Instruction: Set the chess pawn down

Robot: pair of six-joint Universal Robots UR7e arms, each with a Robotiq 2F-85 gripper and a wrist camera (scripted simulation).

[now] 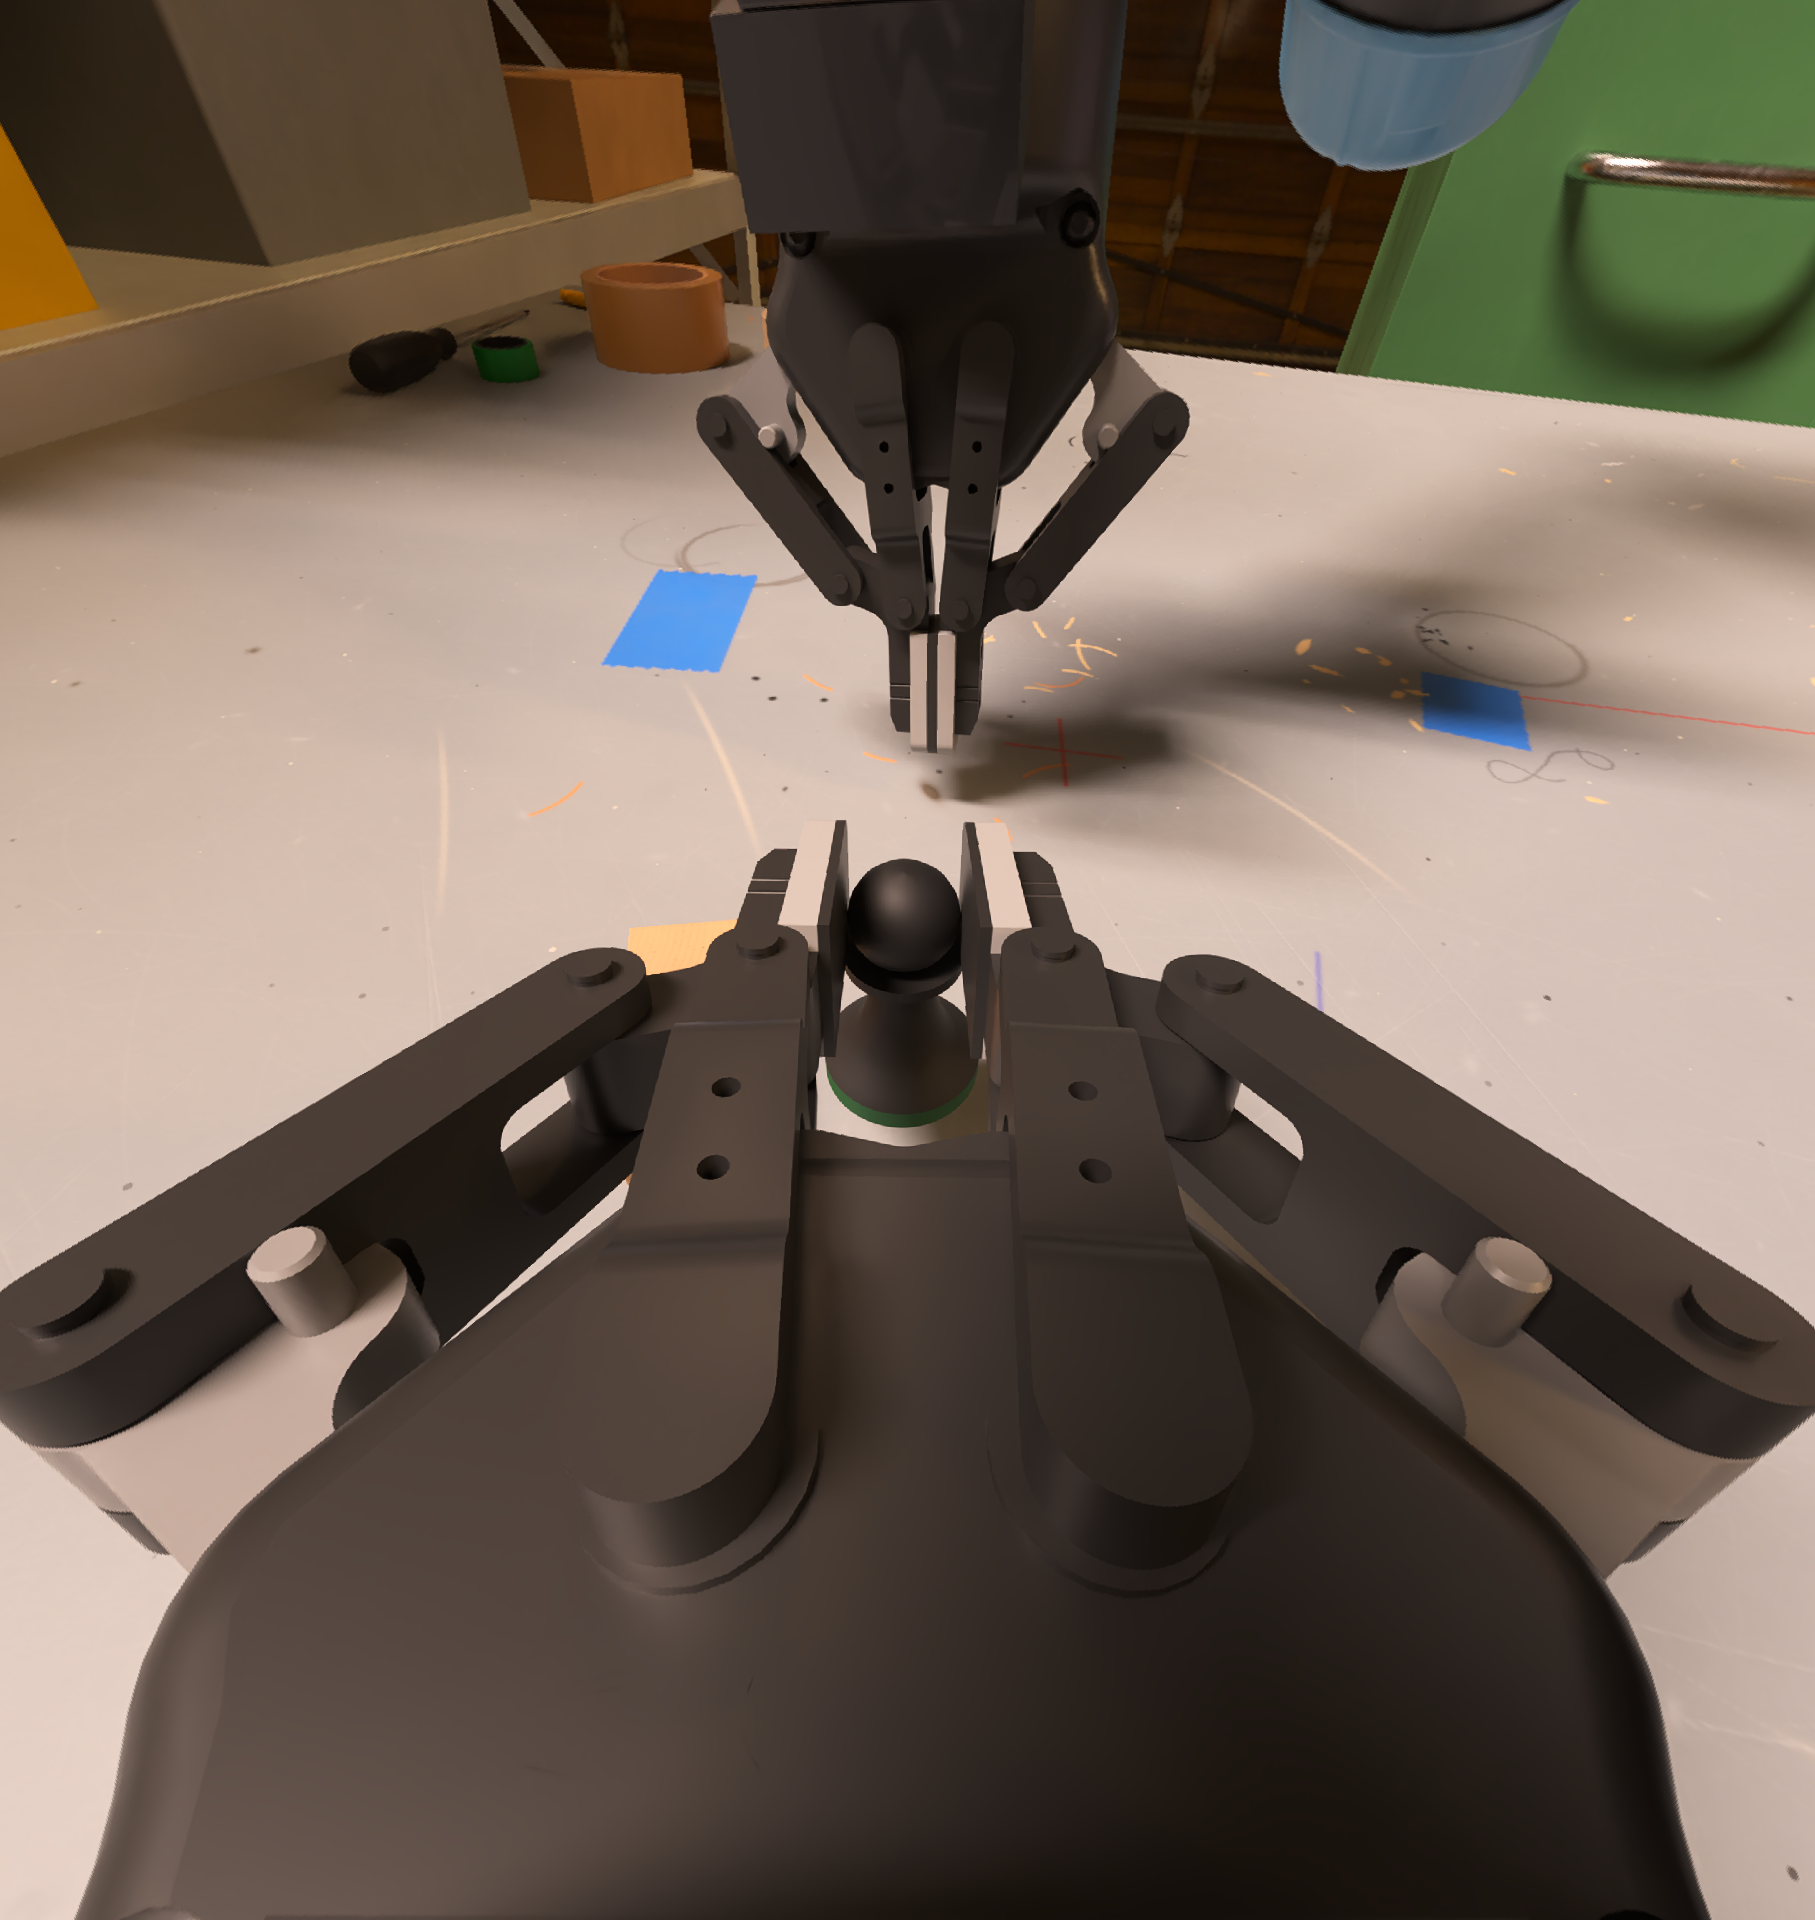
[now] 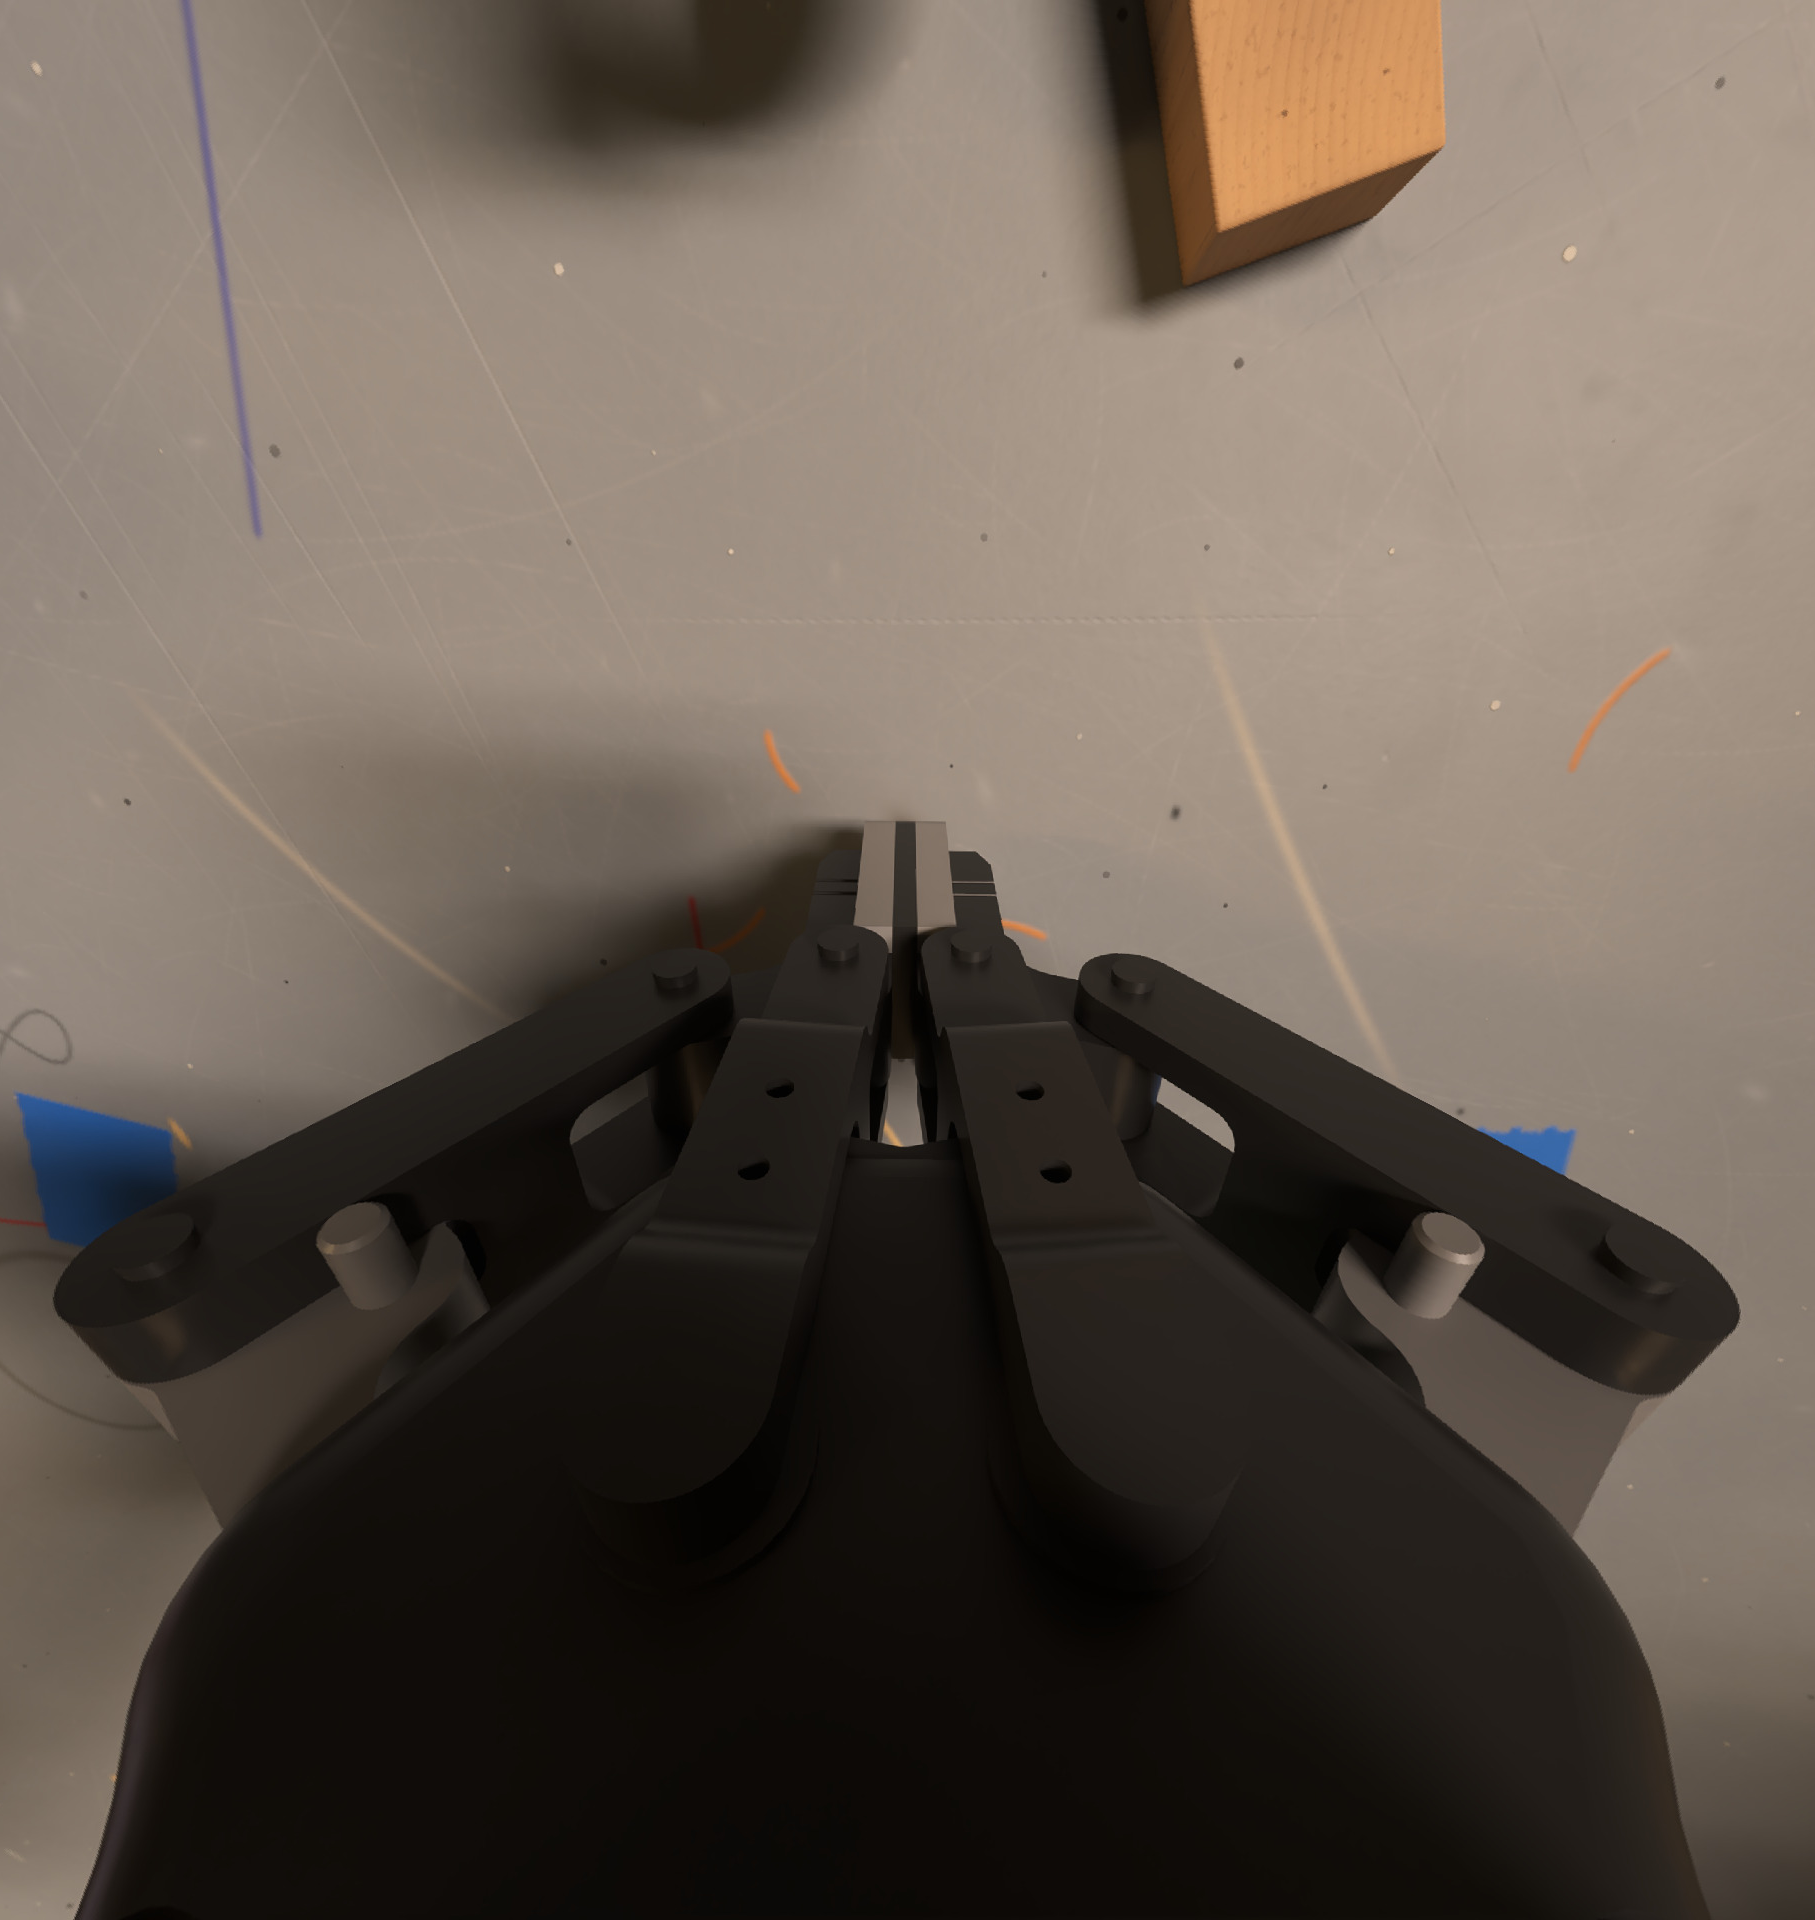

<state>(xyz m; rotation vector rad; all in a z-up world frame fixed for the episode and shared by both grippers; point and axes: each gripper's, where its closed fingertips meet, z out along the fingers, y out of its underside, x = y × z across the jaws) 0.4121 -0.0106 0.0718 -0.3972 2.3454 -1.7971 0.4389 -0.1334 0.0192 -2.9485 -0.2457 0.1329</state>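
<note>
In the left wrist view my left gripper [image 1: 903, 844] is shut on a black chess pawn [image 1: 901, 920]. The pads press on its round head, and its green-felted base points back towards the palm. The pawn is held above the pale table [image 1: 363, 831]. My right gripper [image 2: 905, 836] is shut with its pads together and nothing between them. It also shows in the left wrist view [image 1: 932, 727], pointing straight down with its tips just above the table, a little beyond the pawn.
A wooden block [image 2: 1298, 135] lies on the table ahead of the right gripper. Blue tape patches [image 1: 683, 620] [image 1: 1474, 710] mark the table. A brown ring [image 1: 656, 312], a screwdriver [image 1: 404, 358] and a green roll [image 1: 506, 358] sit at the back left by a shelf. A green cabinet [image 1: 1661, 291] stands at the back right.
</note>
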